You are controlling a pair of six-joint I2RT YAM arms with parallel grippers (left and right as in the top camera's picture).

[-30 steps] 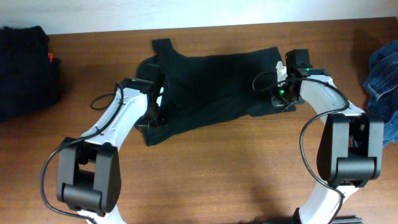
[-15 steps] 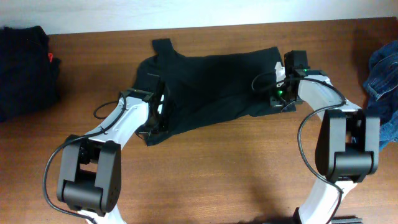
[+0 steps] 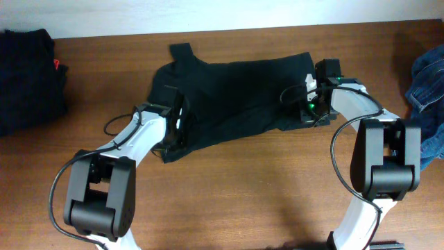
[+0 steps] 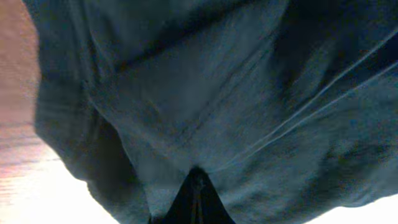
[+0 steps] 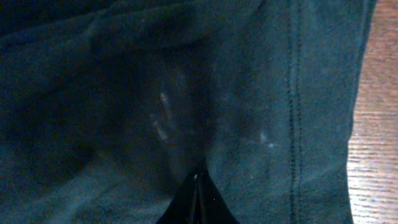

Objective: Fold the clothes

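Note:
The clothes in play are one black T-shirt (image 3: 236, 90), spread crumpled across the middle of the wooden table (image 3: 263, 187). My left gripper (image 3: 177, 125) is on the shirt's left part, near its front left corner. In the left wrist view its fingertips (image 4: 196, 182) are shut together, with gathered cloth (image 4: 205, 93) fanning out from them. My right gripper (image 3: 305, 97) is at the shirt's right edge. In the right wrist view its fingertips (image 5: 198, 179) are shut on dark cloth (image 5: 155, 93), next to a stitched hem (image 5: 297, 112).
A dark pile of clothes (image 3: 28, 76) with a red spot lies at the back left corner. A blue denim garment (image 3: 427, 90) lies at the right edge. The table's back edge meets a white wall (image 3: 208, 14).
My left gripper has moved down toward the table. My right gripper has moved slightly down. Both stay shut.

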